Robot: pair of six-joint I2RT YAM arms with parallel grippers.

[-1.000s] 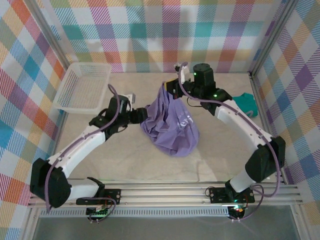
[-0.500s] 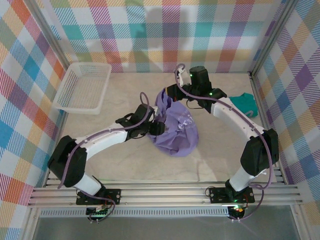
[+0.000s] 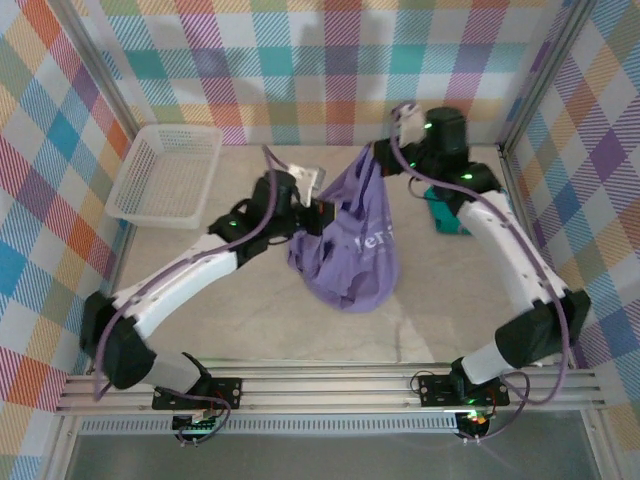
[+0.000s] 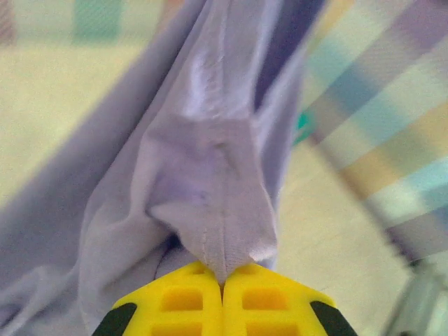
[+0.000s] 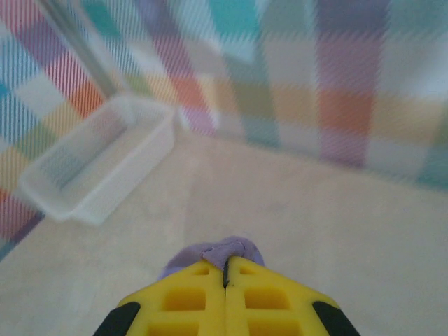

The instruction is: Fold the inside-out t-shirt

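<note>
teal garment (image 3: 441,216) mostly behind right arm (image 3: 497,228), basket (image 5: 98,175) blurred (wrist view)

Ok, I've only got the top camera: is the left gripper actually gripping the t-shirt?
Observer: Yes. The left gripper is shut on the t-shirt, pinching it right on a stitched seam.
Operator: And the right one?
Observer: The right gripper is shut too, but with only a small tuft of the purple fabric poking out past its tips.
</note>
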